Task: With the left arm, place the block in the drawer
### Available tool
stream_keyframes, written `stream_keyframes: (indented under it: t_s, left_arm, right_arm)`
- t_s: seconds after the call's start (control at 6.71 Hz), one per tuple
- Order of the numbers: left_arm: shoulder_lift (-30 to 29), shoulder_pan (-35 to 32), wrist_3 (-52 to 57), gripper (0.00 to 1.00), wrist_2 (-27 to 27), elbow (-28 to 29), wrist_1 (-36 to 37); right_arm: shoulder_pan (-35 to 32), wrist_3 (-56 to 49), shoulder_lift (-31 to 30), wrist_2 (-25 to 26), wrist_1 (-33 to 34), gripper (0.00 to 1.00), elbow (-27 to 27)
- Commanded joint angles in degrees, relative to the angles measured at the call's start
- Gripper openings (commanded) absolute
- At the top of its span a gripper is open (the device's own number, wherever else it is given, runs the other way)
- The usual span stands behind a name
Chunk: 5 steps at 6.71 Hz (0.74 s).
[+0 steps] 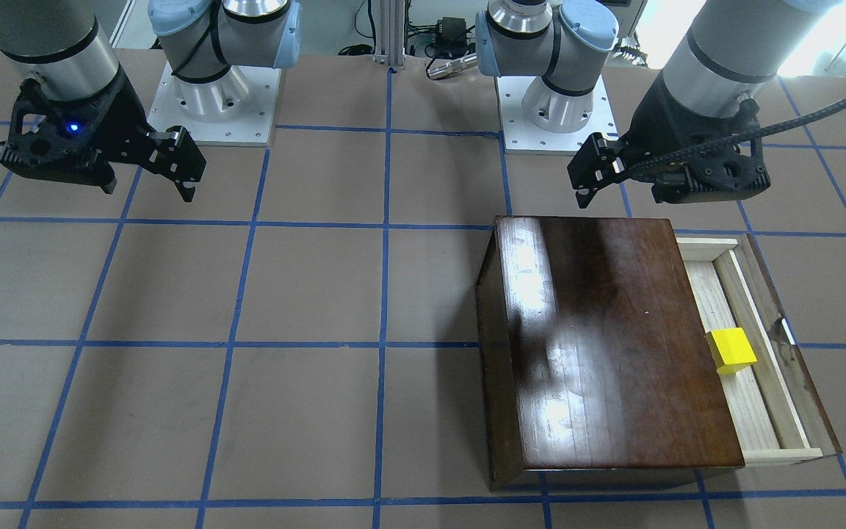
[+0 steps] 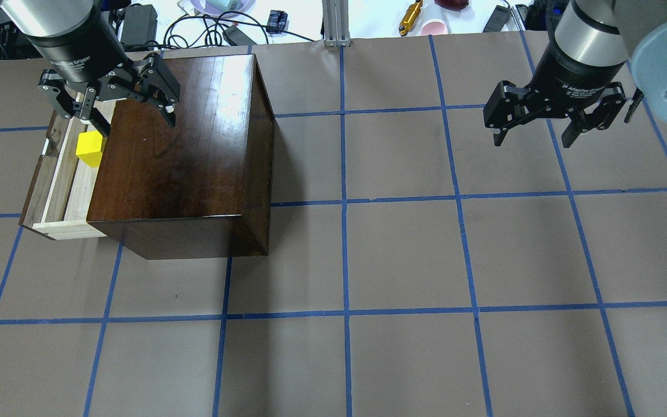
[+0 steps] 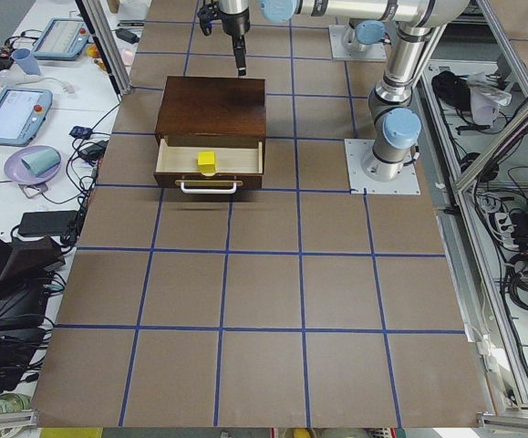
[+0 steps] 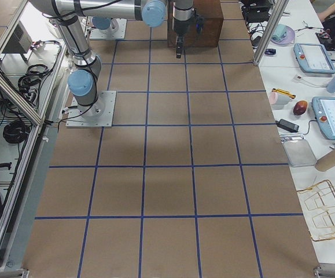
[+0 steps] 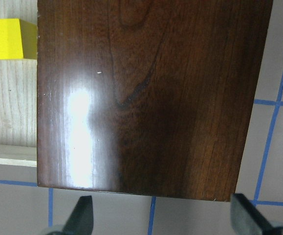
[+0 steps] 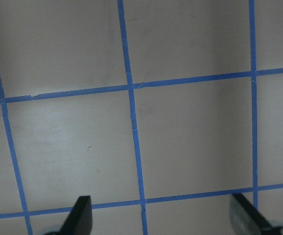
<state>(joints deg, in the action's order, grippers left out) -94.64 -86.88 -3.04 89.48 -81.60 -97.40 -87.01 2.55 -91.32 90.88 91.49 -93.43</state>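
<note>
- block (image 2: 91, 148) lies inside the drawer (image 2: 66, 191), on the pale wood floor, just beside the front edge of the wooden box (image 2: 194, 150); it looks settled flat; no finger touches it
- drawer stands pulled out from the box; its dark front panel and pull face away from the box
- left gripper (image 2: 136, 121) hangs above the box top, near the drawer side; jaws spread wide; nothing between them; apart from the block
- right gripper (image 2: 533, 139) hangs over the table (image 2: 403, 255), well apart from the box; jaws spread wide; nothing held
- judgement: the placement appears complete, with the block released in the drawer; the task names no closing of the drawer; at most, withdrawal of the left arm is left
</note>
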Motion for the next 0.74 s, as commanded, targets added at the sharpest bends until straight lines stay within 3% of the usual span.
stream_keyframes:
  t_s: [0.0,0.6]
  left_arm:
    - [-0.28,-0.13,0.66,1.00,-0.10,-0.75,4.14]
    - [-0.28,0.05,0.58,1.00,-0.10,-0.84,5.12]
  right_arm:
    - [0.00,0.00,0.00,0.00,0.00,1.00,0.00]
    - [0.00,0.00,0.00,0.09,0.00,1.00,0.00]
